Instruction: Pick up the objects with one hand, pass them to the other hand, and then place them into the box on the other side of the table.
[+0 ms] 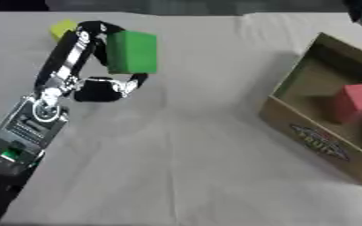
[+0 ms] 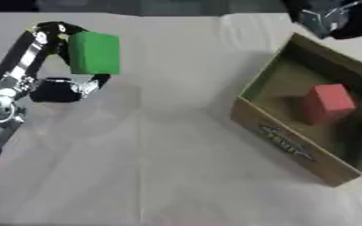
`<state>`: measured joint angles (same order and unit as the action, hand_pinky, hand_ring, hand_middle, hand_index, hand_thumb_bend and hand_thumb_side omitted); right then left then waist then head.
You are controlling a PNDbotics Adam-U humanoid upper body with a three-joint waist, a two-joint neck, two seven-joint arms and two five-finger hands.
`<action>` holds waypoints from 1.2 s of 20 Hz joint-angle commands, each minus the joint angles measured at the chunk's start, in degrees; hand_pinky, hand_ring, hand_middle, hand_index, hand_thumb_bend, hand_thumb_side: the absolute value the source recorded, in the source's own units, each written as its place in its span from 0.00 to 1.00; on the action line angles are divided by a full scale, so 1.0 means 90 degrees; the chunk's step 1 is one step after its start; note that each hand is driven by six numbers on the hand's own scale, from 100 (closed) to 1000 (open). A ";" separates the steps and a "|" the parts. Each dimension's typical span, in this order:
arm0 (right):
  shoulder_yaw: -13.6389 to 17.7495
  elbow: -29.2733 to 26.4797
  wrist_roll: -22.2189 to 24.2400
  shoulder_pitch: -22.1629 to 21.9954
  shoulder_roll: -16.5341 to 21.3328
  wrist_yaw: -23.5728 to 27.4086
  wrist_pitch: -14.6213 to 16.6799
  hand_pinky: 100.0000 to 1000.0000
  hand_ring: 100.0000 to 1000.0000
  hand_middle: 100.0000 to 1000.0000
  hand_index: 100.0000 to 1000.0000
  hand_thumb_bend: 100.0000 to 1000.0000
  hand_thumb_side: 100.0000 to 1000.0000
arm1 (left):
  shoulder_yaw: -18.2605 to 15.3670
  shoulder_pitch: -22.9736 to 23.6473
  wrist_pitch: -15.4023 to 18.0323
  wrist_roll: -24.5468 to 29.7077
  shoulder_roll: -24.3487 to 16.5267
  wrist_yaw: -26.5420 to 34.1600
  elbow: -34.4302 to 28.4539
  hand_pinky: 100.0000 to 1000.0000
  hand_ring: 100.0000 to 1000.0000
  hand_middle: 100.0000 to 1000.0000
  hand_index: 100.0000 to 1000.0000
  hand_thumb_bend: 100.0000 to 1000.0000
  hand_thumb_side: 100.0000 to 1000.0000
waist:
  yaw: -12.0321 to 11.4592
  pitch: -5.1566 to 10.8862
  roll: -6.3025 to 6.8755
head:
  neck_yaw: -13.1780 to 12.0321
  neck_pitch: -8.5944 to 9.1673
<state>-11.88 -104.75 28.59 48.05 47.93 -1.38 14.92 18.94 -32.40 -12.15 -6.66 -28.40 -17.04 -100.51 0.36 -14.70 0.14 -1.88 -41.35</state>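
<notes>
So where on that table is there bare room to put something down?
The broad cloth between the left hand, shut on a green block, and the cardboard box is bare. The box holds a red block; a yellow block crowds the far left.

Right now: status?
Left hand shut on green block. Right hand top corner, fingers unclear. Red block in box. Path clear.

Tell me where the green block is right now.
The green block sits upper left in both eye views, pinched in the left hand, near a yellow object.
</notes>
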 commanded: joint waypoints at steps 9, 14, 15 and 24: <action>-0.0461 0.0545 0.0712 0.0616 -0.0570 -0.0398 0.0247 0.93 0.80 0.78 0.85 0.00 0.15 | -0.0032 -0.0041 0.0096 -0.0134 0.0132 -0.0241 0.0068 0.42 0.35 0.30 0.53 0.00 0.04 | 0.0010 0.0334 -0.0134 | -0.0037 -0.0139; -0.0565 0.0750 0.0935 0.0714 -0.0784 -0.0473 0.0307 0.93 0.80 0.78 0.86 0.00 0.17 | -0.0013 -0.0076 0.0156 -0.0122 0.0174 -0.0369 -0.0010 0.42 0.35 0.30 0.53 0.00 0.03 | -0.0021 0.0342 -0.0136 | -0.0020 -0.0168; -0.0579 0.0782 0.0972 0.0730 -0.0823 -0.0485 0.0315 0.93 0.80 0.79 0.86 0.00 0.18 | -0.0008 -0.0086 0.0161 -0.0114 0.0187 -0.0394 -0.0031 0.42 0.35 0.30 0.53 0.00 0.03 | -0.0027 0.0341 -0.0135 | -0.0016 -0.0174; -0.0694 0.1212 0.1224 0.0860 -0.1256 -0.0731 0.0375 0.95 0.82 0.79 0.86 0.00 0.21 | 0.0010 -0.0127 0.0184 -0.0077 0.0382 -0.0469 -0.0138 0.41 0.35 0.30 0.53 0.00 0.06 | -0.0087 0.0361 -0.0123 | 0.0032 -0.0253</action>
<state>-18.45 -94.24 39.17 54.50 36.44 -7.35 18.10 19.29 -32.61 -10.78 -7.34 -24.71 -20.90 -100.52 -0.43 -13.95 -0.38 -1.73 -43.29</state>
